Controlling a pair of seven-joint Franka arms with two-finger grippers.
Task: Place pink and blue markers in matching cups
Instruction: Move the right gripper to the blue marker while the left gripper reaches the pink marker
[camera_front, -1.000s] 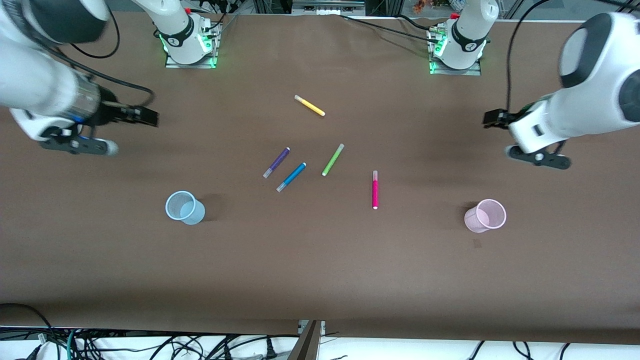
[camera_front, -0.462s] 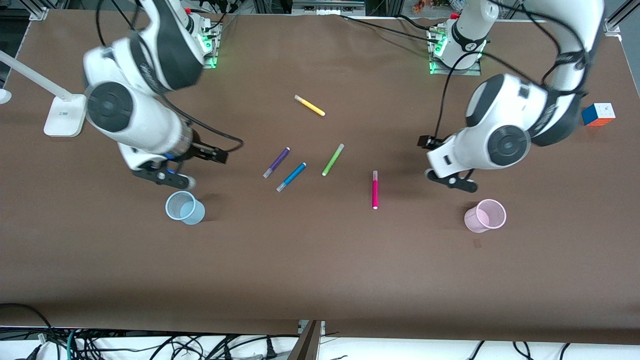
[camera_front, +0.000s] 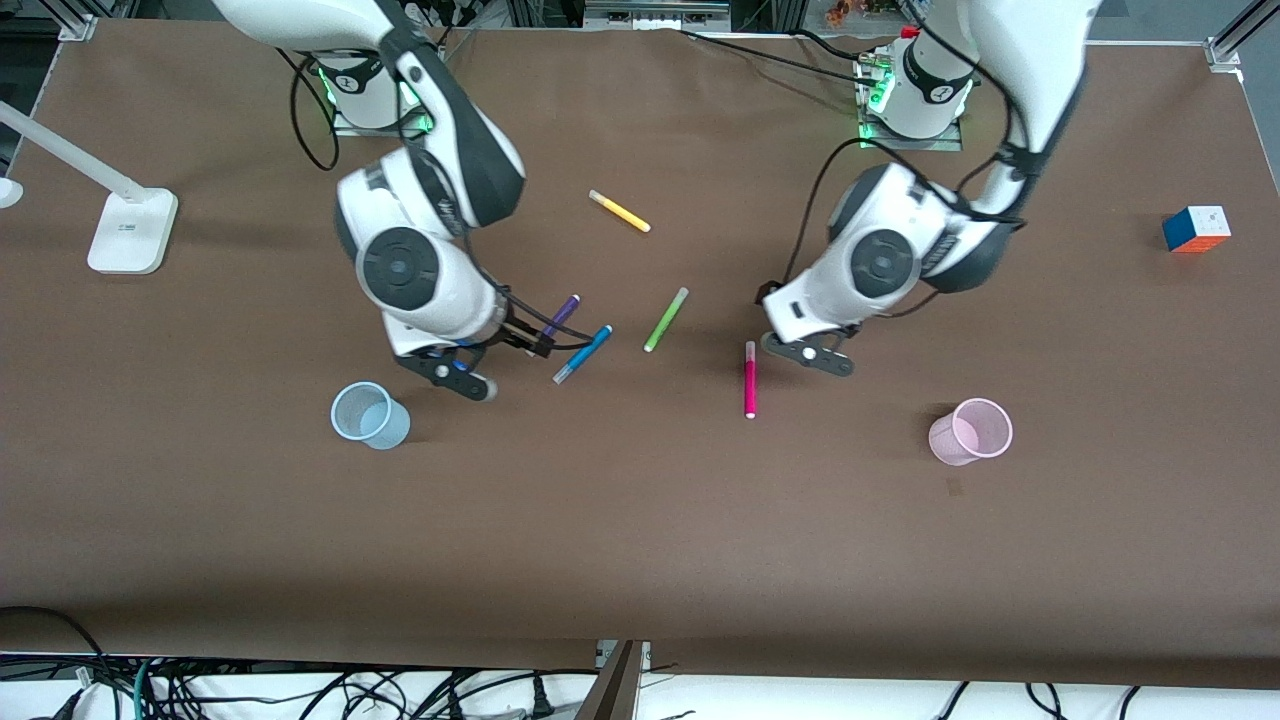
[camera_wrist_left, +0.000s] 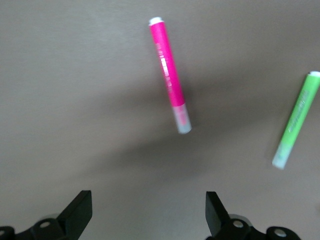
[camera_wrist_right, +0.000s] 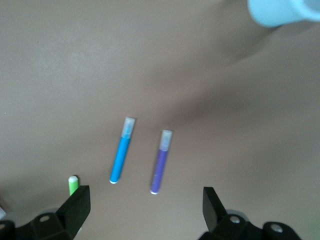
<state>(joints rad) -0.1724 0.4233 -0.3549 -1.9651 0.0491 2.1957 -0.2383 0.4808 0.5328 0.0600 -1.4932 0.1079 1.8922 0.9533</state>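
Observation:
The pink marker (camera_front: 750, 380) lies on the brown table and shows in the left wrist view (camera_wrist_left: 170, 75). My left gripper (camera_front: 772, 295) is open and empty (camera_wrist_left: 148, 210), well above the table beside the marker's pale cap end. The blue marker (camera_front: 583, 354) lies beside the purple pen (camera_front: 555, 322); both show in the right wrist view, blue (camera_wrist_right: 121, 151) and purple (camera_wrist_right: 161, 161). My right gripper (camera_front: 525, 340) is open and empty (camera_wrist_right: 145, 200), high over these two pens. The pale blue cup (camera_front: 370, 415) stands toward the right arm's end, the pale pink cup (camera_front: 970, 431) toward the left arm's end.
A lime-green pen (camera_front: 666, 319) lies between the blue and pink markers. A yellow pen (camera_front: 620, 211) lies nearer the bases. A white lamp base (camera_front: 130, 230) stands at the right arm's end, a colour cube (camera_front: 1196, 228) at the left arm's end.
Both arms have swung in from the table's ends to the middle and come down, the right gripper toward the blue and purple pens, the left toward the pink marker. Pens and cups have not moved.

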